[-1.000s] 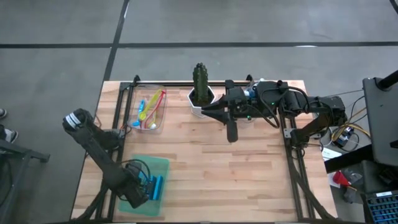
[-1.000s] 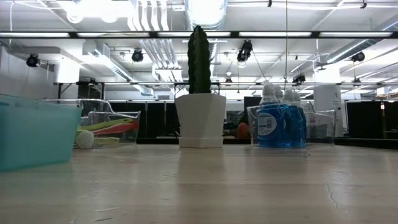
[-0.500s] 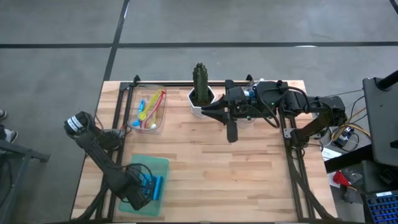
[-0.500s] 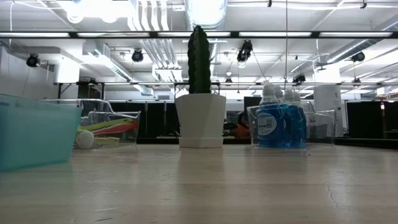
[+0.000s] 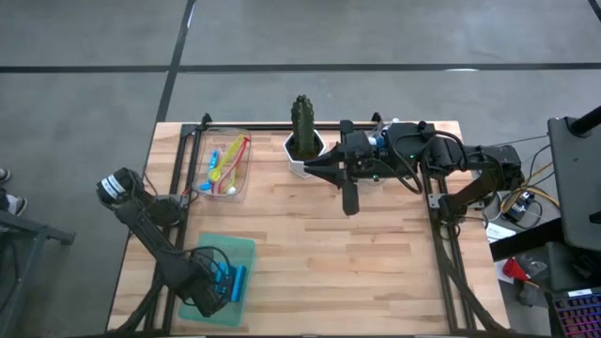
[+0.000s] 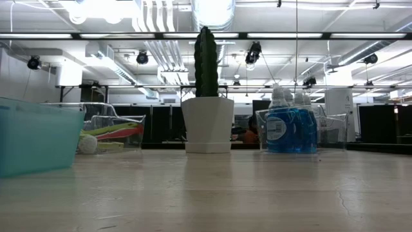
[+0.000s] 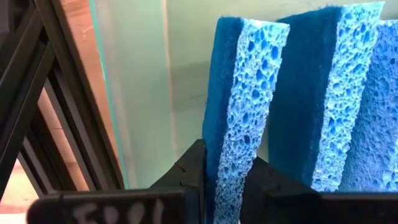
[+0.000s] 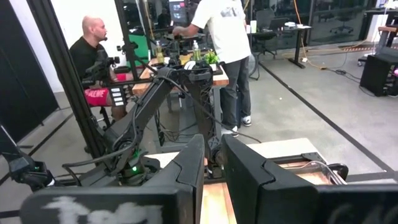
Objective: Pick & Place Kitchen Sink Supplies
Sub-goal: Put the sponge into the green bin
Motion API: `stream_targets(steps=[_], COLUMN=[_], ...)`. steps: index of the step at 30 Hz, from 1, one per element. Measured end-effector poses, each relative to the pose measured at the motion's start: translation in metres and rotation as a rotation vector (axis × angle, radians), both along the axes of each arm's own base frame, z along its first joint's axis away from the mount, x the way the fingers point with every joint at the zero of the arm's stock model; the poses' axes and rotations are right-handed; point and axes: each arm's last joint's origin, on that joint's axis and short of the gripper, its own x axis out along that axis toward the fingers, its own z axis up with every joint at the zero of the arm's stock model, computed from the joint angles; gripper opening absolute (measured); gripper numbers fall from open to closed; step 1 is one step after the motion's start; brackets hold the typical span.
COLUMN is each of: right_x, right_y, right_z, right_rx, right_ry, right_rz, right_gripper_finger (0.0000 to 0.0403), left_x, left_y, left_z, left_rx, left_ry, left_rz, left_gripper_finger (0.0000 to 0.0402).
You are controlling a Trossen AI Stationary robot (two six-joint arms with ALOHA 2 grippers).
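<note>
My left gripper [image 5: 223,282] points down into the translucent green tray [image 5: 246,246] at the table's near left, shut on a blue sponge [image 7: 245,93]. Two more blue sponges [image 7: 336,93] stand on edge right beside it. Thin brushes [image 5: 228,161] lie in a clear bin at the far left. Blue bottles [image 6: 290,129] with pale caps stand in a clear bin near the far edge, hidden under the right arm in the high view. My right gripper [image 5: 349,202] hangs level, high over the table's middle, shut and holding nothing. My left gripper pinches the sponge between its two fingers [image 7: 193,171], one on the dark blue scrub face [image 7: 214,149] and one on the opposite broad face. The fingers come from above, pointing down. The sponge stands on edge inside the tray, close against the neighbouring sponges.
A green cactus in a white pot [image 5: 302,131] stands at the far middle, between the brush bin and the bottle bin. The tray's wall [image 7: 143,93] and a dark frame rail [image 7: 56,124] lie close beside my left gripper. People show in the room beyond the table.
</note>
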Motion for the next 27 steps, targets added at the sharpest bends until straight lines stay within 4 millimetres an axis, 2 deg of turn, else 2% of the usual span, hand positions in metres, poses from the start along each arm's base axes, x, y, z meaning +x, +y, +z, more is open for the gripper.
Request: stream_targets(steps=[19, 27], right_x=[0.0003, 0.0003], right_y=[0.0000, -0.0001], right_z=[-0.0002, -0.0002], right_rx=[-0.001, -0.001], right_ry=[0.001, 0.000], right_rz=[0.000, 0.000], right_gripper_finger=[0.0054, 0.0054], left_x=[-0.0003, 0.0016], left_y=[0.0001, -0.0024], left_z=[-0.0026, 0.0033], left_rx=[-0.010, -0.033], left_ry=[0.003, -0.010], left_rz=[0.014, 0.002], left_gripper_finger=[0.0088, 0.0100])
